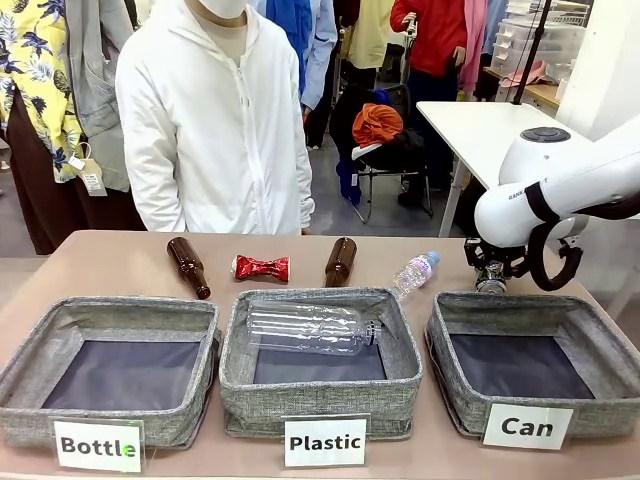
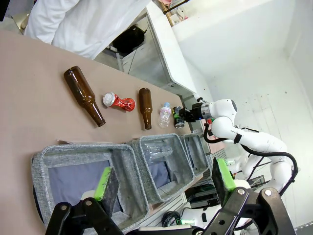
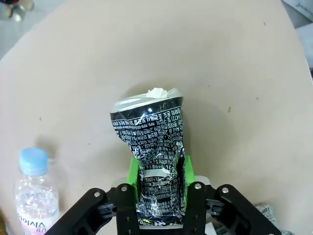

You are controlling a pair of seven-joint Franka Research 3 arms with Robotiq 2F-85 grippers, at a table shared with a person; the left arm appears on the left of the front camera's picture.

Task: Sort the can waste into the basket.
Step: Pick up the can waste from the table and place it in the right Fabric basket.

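A: Right gripper [image 3: 160, 170], jaws?

B: Pinching the dark can [image 3: 149, 147] near its base, a green pad on each side. The crushed top sticks out past the fingertips.

A: Room around it?

B: Bare table [image 3: 98, 58] ahead of the jaws and on both sides. The table edge curves past, well ahead and off to one side. One obstacle: a small plastic bottle [image 3: 35, 196] lies just beside the jaws. Cannot tell if the can touches the tabletop.

A: The Can basket [image 1: 600, 415]?

B: From the front, the jaws hang just beyond its far rim, at the corner nearest the small bottle. It lies open on the robot's side of them, dark floor bare.

A: Left gripper [image 2: 164, 175]?

B: Spread wide with nothing between the pads, above the near rim of the Bottle basket [image 1: 170, 425].

A: The red can [image 1: 261, 267]?

B: On the table, well apart from both sets of jaws, between two brown bottles [image 1: 188, 267].

A: Counts?

B: Two cans. Two brown bottles. Two plastic bottles, the large one [image 1: 305, 327] across the Plastic basket [image 1: 245, 395]. Three baskets. One person [image 1: 215, 130] at the far edge.
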